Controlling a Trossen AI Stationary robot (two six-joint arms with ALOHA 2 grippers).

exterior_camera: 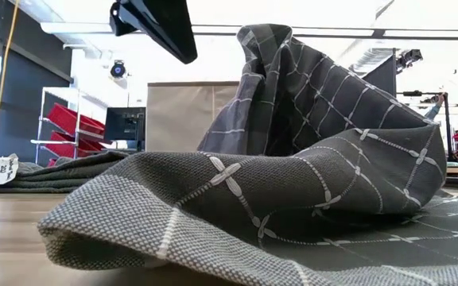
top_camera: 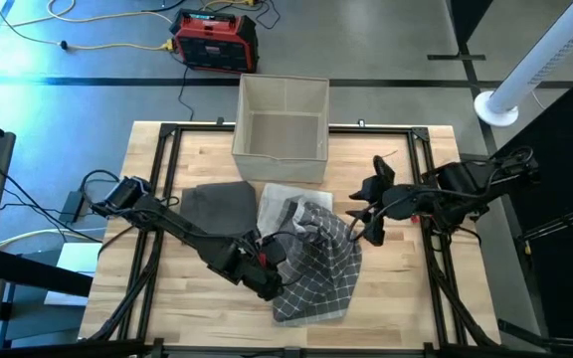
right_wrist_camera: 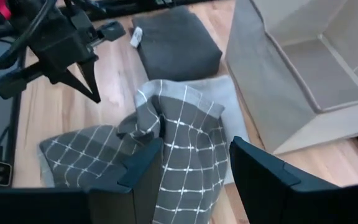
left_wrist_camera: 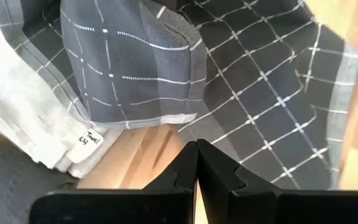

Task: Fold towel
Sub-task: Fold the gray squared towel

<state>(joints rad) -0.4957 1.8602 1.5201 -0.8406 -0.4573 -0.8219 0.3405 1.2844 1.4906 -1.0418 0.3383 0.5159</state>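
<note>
Towel (top_camera: 316, 261), the dark grey checked one, lies rumpled in a heap on my wooden surface (top_camera: 406, 298), partly over a pale folded cloth (top_camera: 279, 197) and just beside a plain dark grey folded cloth (top_camera: 217, 204), with the beige bin (top_camera: 283, 117) at the far edge. My left gripper (top_camera: 270, 285) sits at the towel's near-left edge, fingers pressed together on nothing, while my right gripper (top_camera: 366, 225) hovers at its right side, fingers spread wide and empty
</note>
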